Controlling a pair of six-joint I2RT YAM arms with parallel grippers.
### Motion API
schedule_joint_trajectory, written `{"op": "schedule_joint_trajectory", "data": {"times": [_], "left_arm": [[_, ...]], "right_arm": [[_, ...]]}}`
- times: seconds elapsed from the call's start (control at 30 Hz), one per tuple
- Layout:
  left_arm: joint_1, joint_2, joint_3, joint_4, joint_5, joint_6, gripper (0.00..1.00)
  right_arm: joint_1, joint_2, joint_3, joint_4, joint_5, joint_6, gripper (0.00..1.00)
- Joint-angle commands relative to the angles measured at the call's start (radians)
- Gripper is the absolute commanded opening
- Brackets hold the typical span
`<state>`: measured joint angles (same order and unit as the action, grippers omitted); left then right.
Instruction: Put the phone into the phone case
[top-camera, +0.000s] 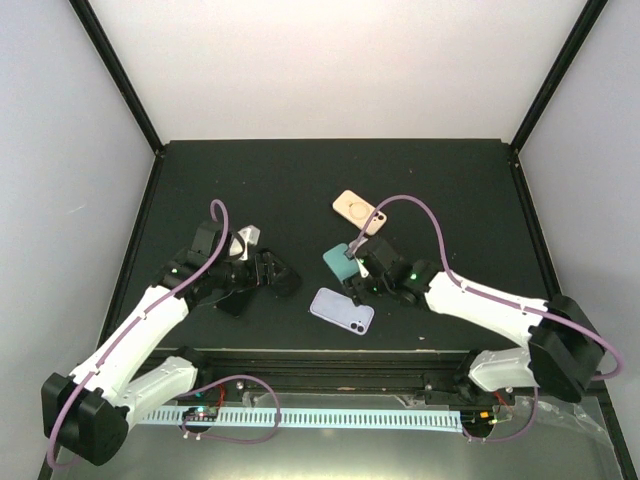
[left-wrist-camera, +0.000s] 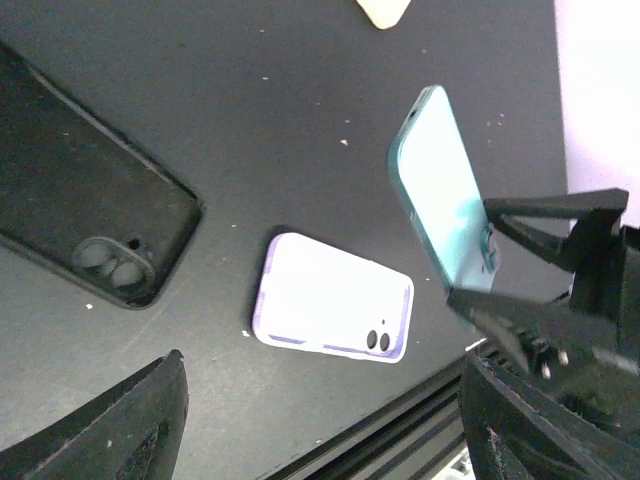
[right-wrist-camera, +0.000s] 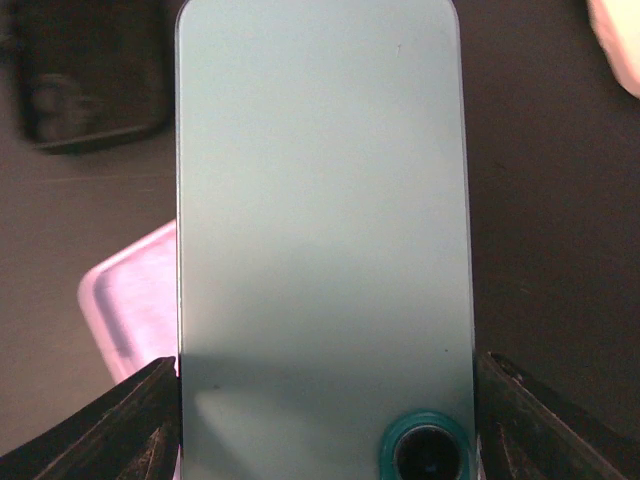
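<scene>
My right gripper (top-camera: 352, 272) is shut on a teal phone (top-camera: 338, 262) and holds it tilted up off the dark table. In the right wrist view the phone (right-wrist-camera: 320, 230) fills the frame, back side up with its camera ring near the fingers, one finger on each long edge. The left wrist view shows the phone (left-wrist-camera: 445, 200) raised at the right. A black phone case (left-wrist-camera: 90, 215) lies hollow side up at the upper left there. My left gripper (left-wrist-camera: 320, 430) is open and holds nothing, just beside the black case (top-camera: 285, 281).
A lavender case or phone (top-camera: 341, 311) with two camera holes lies flat near the table's front edge, below the teal phone. A beige case (top-camera: 359, 211) with a ring mark lies further back. The front rail (top-camera: 330, 365) borders the table.
</scene>
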<state>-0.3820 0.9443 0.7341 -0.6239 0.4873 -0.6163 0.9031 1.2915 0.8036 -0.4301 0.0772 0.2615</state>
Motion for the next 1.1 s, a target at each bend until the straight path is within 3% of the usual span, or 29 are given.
{"op": "schedule_joint_trajectory", "data": {"times": [0.0,0.27,0.5,0.8,0.9,0.97,1.07], "left_arm": [[0.01,0.029,0.052,0.053,0.095,0.012,0.75],[0.023,0.054,0.061,0.084,0.194,0.0,0.72],[0.027,0.037,0.011,0.176,0.296,-0.077,0.53],[0.026,0.038,-0.014,0.182,0.299,-0.087,0.45],[0.026,0.042,-0.024,0.197,0.308,-0.099,0.36],[0.027,0.042,-0.033,0.217,0.325,-0.113,0.22],[0.027,0.041,-0.044,0.236,0.338,-0.138,0.12]], "right_arm": [[0.066,-0.072,0.011,0.127,-0.036,-0.052,0.68],[0.169,-0.111,0.042,0.144,-0.05,-0.082,0.68],[0.199,-0.113,0.062,0.146,-0.042,-0.079,0.68],[0.208,-0.118,0.062,0.15,-0.037,-0.079,0.68],[0.209,-0.121,0.06,0.155,-0.036,-0.082,0.68],[0.209,-0.121,0.057,0.159,-0.035,-0.083,0.68],[0.208,-0.12,0.053,0.16,-0.024,-0.087,0.68]]}}
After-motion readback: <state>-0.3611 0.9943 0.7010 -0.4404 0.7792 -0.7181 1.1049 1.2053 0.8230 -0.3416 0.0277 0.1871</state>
